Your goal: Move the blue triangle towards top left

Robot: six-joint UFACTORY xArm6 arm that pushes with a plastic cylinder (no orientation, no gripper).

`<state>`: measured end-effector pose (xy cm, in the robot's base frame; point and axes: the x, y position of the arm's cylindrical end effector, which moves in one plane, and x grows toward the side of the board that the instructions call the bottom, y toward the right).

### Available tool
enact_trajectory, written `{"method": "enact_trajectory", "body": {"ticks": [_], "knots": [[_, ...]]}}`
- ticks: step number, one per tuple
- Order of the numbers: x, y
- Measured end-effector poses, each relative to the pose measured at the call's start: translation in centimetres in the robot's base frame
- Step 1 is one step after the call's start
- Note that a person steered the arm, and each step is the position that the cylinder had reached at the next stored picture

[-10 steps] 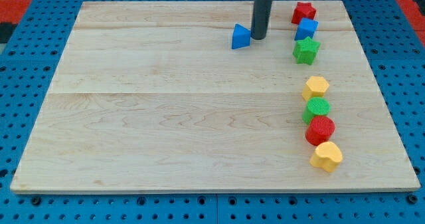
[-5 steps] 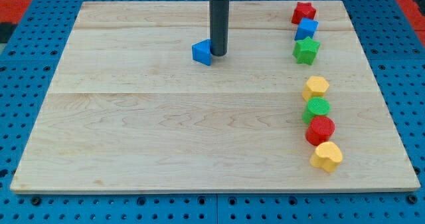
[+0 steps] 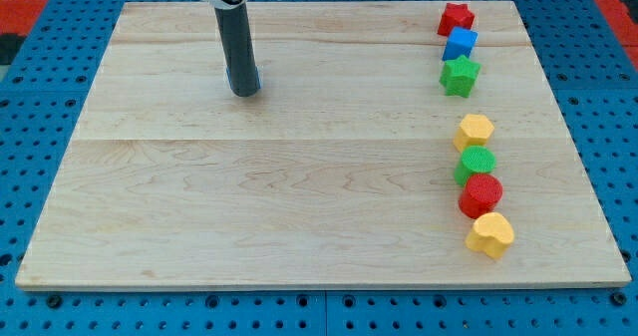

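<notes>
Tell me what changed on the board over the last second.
My tip slid from the upper middle toward the view's left and slightly down, pushing the blue triangle along. The triangle is now almost hidden behind the rod; only thin blue slivers show at its left and right edges. The seven blocks in the column on the view's right, from the red star to the yellow heart, did not move.

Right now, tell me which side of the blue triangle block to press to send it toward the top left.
Press the blue triangular block on its lower-right side, coming from the view's bottom right. Only thin blue slivers show past the dark rod's left and right edges, just above my tip, so its faces cannot be made out.
</notes>
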<state>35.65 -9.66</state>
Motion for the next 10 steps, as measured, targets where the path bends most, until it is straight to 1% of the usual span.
{"method": "enact_trajectory", "body": {"ticks": [3, 4, 8, 10], "knots": [[-4.8, 3.4], [-5.7, 1.9], [-5.7, -8.1], [-4.6, -13.0]]}}
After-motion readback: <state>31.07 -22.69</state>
